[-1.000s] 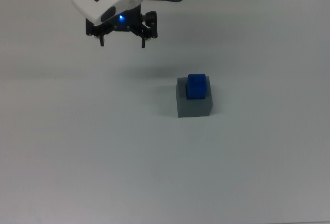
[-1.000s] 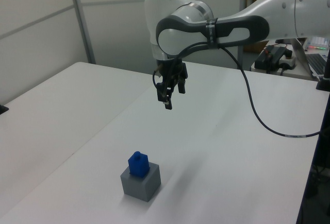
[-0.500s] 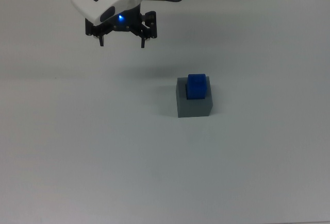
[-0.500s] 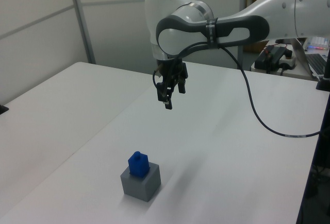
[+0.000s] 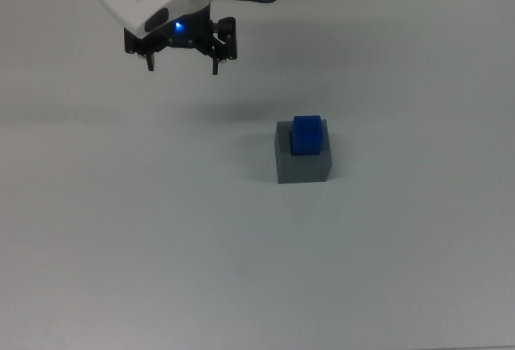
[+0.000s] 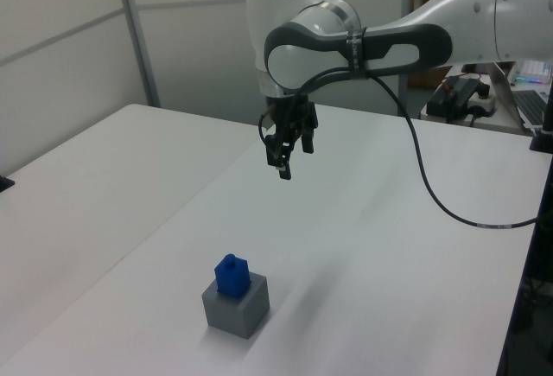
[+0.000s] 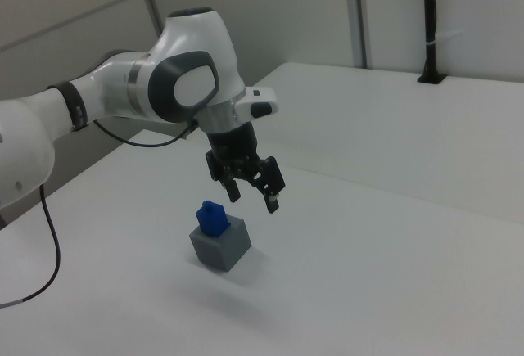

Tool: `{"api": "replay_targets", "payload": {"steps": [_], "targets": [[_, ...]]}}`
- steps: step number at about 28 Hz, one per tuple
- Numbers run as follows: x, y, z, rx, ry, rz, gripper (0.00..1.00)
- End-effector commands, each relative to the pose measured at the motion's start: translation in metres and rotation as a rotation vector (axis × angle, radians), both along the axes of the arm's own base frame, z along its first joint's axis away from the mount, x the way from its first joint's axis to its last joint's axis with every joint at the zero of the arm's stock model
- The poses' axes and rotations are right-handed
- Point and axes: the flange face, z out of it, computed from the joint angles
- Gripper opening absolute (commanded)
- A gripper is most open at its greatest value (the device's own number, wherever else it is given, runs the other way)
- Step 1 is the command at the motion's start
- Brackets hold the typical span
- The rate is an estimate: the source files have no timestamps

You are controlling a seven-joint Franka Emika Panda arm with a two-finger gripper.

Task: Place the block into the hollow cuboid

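Note:
The blue block (image 5: 306,134) stands in the top recess of the grey hollow cuboid (image 5: 302,166), its upper part sticking out above the rim. Both show again in the left view, block (image 6: 232,274) in cuboid (image 6: 236,306), and in the right view, block (image 7: 211,217) in cuboid (image 7: 220,243). My gripper (image 5: 182,65) hangs high above the table, up and to the left of the cuboid in the top view. It is open with nothing between its fingers, as the left view (image 6: 281,158) and right view (image 7: 255,199) also show.
The white table (image 5: 161,245) spreads wide around the cuboid. A black cable (image 6: 432,194) trails from the arm over the table at the left view's right. A black post (image 7: 429,20) stands at the table's far edge in the right view.
My gripper has shifted a little to the left in the top view, away from the cuboid, still open. The block and cuboid have not moved.

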Motion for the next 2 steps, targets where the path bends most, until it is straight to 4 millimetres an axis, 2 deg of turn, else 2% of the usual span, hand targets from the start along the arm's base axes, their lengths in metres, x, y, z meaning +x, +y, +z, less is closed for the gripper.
{"api": "replay_targets", "payload": {"steps": [1,2], "targets": [[-0.0033,-0.0028,0.0074,-0.008,0.008,-0.005,1.0],[-0.0031,-0.0028,0.0076,-0.008,0.006,-0.004,1.0]]}}
